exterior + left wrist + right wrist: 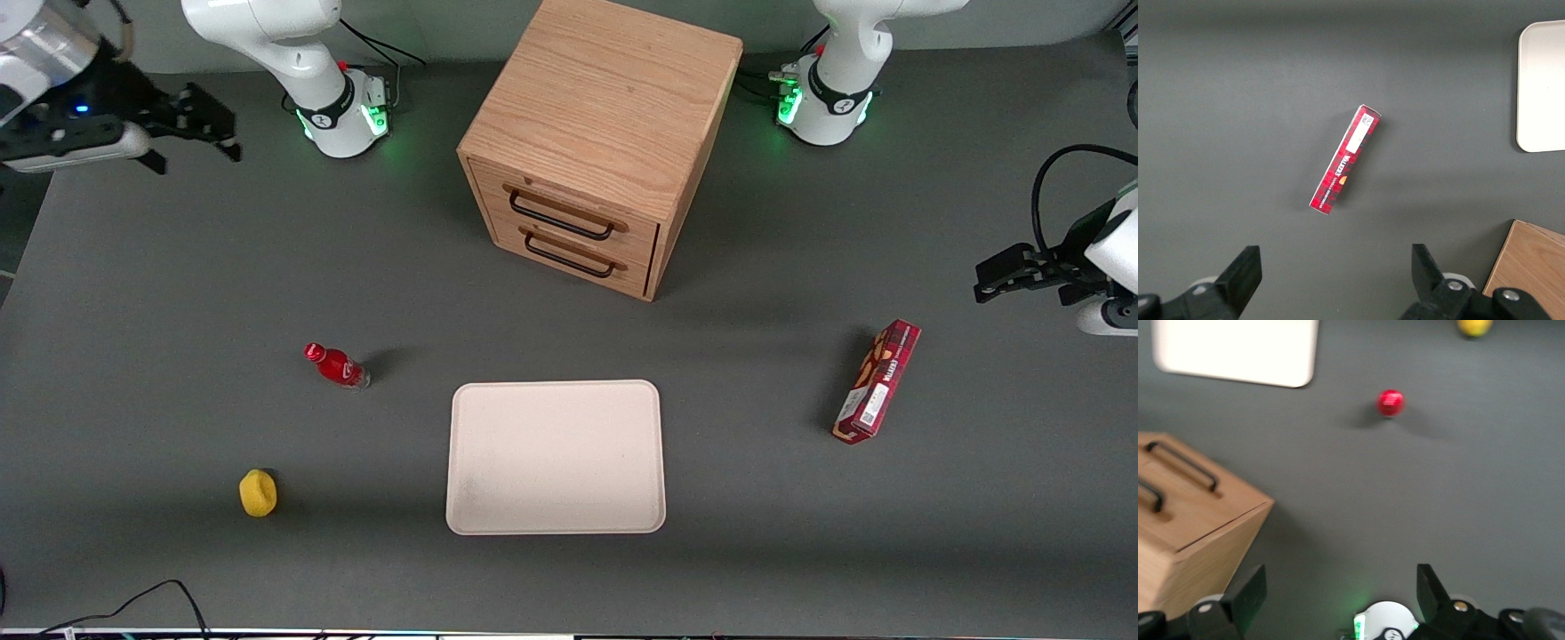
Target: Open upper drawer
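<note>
Right, approach step: hand (pixel 200 124) hovers high at working arm's end of bench (pixel 133 293), fingers spread apart, gripping nothing, well apart from cabinet (pixel 605 107). Upper drawer (pixel 564 212) sits fully shut, topmost of two, black handle (pixel 560 215) untouched. Next move, by my read: travel across to cabinet, descend, line fingers up around handle, then pull.

I see the cabinet (pixel 605 116) in light grained wood with a smooth matt finish, and the upper drawer (pixel 569 209) carries a black wire pull. My hand (pixel 200 120) over the working arm's end looks like matt black plastic. The grey table (pixel 133 311) is matt, the red bottle (pixel 338 366) glossy.
</note>
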`<action>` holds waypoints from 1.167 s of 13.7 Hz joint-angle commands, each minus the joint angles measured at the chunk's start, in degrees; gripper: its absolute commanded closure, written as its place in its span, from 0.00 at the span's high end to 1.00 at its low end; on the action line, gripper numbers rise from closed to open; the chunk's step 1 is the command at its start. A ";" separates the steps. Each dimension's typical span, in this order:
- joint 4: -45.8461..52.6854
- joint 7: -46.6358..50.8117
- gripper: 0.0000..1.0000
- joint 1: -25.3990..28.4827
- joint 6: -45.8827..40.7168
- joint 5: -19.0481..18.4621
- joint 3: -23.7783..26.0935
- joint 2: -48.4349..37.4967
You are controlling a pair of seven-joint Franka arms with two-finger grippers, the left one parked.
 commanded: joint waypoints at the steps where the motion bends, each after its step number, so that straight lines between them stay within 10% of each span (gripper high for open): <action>1: 8.48 -3.18 1.00 0.18 -0.91 4.99 6.49 8.70; 7: 12.37 -21.00 1.00 0.27 5.58 8.68 18.29 23.29; 16: 11.85 -21.46 1.00 1.84 19.83 7.99 27.80 38.16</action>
